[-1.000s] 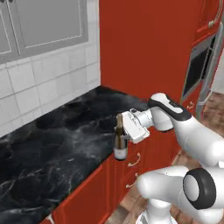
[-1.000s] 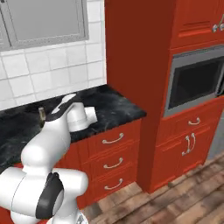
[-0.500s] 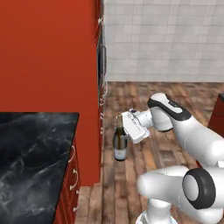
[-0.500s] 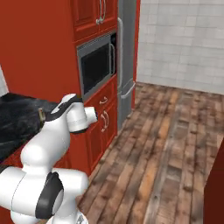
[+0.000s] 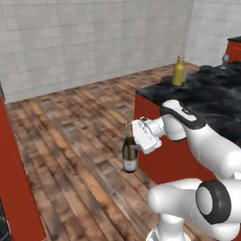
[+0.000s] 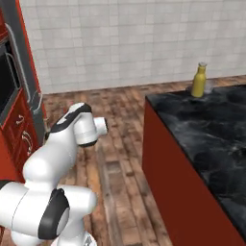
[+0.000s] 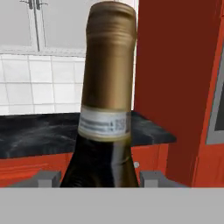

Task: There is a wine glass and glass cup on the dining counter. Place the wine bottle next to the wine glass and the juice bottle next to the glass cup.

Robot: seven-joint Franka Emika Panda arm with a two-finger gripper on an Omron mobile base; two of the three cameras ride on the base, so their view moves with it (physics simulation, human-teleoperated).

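The gripper (image 5: pixel 133 143) holds the wine bottle (image 5: pixel 129 150) upright in the air above the wooden floor (image 5: pixel 80 141), its jaws closed on either side of the bottle just below the gold-foiled neck. From the hand view, the wine bottle (image 7: pixel 106 109) stands between the two grey fingertips (image 7: pixel 48 178), its foil cap near the top edge of the picture.

The bottle hangs just off the near corner of the dining counter (image 5: pixel 212 94), beside the island's red side wall and lower than its black marble top. A wide stretch of bare floor lies open to the left of the bottle, running back to the white tiled wall (image 5: pixel 84 42).

On the counter, the juice bottle (image 5: pixel 178 71) stands close to the far edge of the marble, and the right base view shows the same juice bottle (image 6: pixel 199 80) near the far corner, with a small clear glass cup (image 6: pixel 208 86) just beside it. The wine glass (image 5: pixel 224 60) stands well apart from it, further along the top. The broad middle of the marble between the arm and those items is bare.

A red cabinet (image 6: pixel 14 110) rises at the left of the right base view.
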